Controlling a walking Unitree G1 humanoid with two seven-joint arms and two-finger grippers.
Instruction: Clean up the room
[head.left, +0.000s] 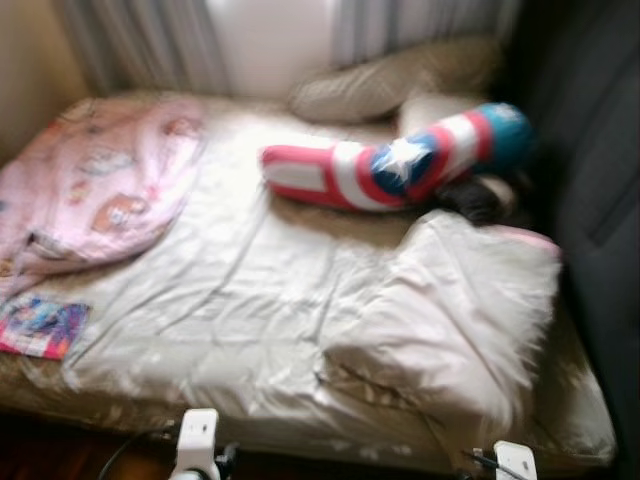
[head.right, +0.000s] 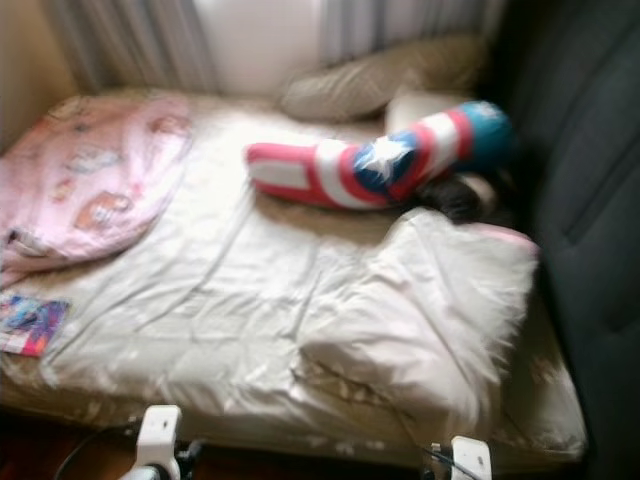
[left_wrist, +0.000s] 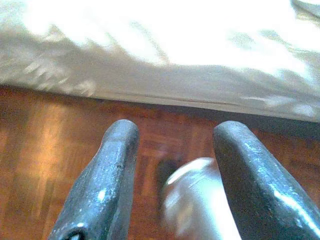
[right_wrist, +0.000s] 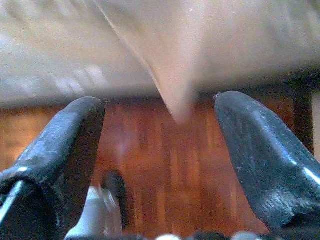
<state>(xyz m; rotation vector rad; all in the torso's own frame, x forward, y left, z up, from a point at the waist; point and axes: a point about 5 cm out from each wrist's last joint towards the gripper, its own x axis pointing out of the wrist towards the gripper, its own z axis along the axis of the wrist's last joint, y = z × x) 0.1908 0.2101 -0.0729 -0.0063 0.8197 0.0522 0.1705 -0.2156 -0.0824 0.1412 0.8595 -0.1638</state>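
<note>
An unmade bed (head.left: 250, 290) with a crumpled white sheet lies before me. A pink patterned blanket (head.left: 95, 190) is bunched at its left. Across the far side lies a red, white and blue star bolster (head.left: 400, 165), in front of a beige pillow (head.left: 390, 80). A white duvet (head.left: 455, 310) is heaped at the right. A colourful booklet (head.left: 40, 325) rests on the front left edge. My left gripper (left_wrist: 175, 127) and right gripper (right_wrist: 160, 100) hang open and empty, low over the wooden floor (left_wrist: 45, 150) by the bed's front side.
Something dark (head.left: 475, 200) lies between the bolster and the duvet. A dark padded headboard closes off the right side. Curtains (head.left: 150, 40) and a bright window stand behind the bed. My arms' white wrists (head.left: 197, 440) show at the bottom edge.
</note>
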